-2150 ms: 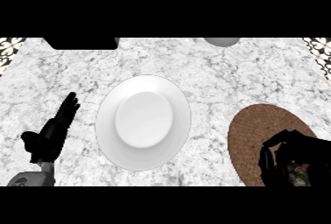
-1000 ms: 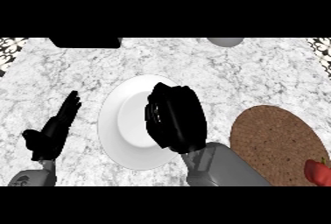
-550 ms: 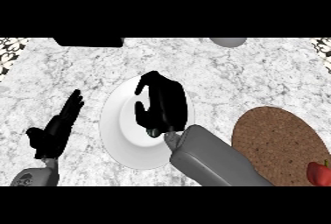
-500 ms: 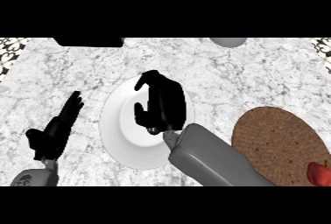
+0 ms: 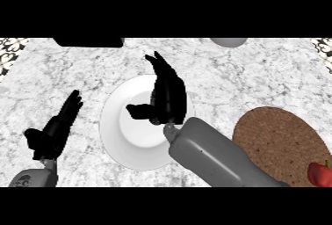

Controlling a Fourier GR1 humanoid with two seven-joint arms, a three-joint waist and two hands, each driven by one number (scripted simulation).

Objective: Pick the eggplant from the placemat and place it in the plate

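The right hand (image 5: 167, 99) is held over the middle of the white plate (image 5: 130, 147), with its grey forearm (image 5: 214, 158) brought in across the plate's lower right rim. Its fingers are stretched out straight toward the far side of the tabletop (image 5: 259, 74) and the thumb is spread to the left, so the hand is seen as released and nothing is clasped in it. The eggplant is not visible anywhere. If it lies on the plate, it is hidden under the palm, and this cannot be confirmed. The brown round placemat (image 5: 279, 136) is set well to the right of the plate. Only a small red item (image 5: 319, 173) is seen on it, at its lower right edge, and what that item is cannot be told.

The spread fingers above the plate's centre are judged to suit a release inside the rim rather than a carry. The placing step is therefore thought to be at or near its end.

The left hand (image 5: 55, 129) is rested flat-fingered at the left of the plate, apart from it and out of the working arm's way.
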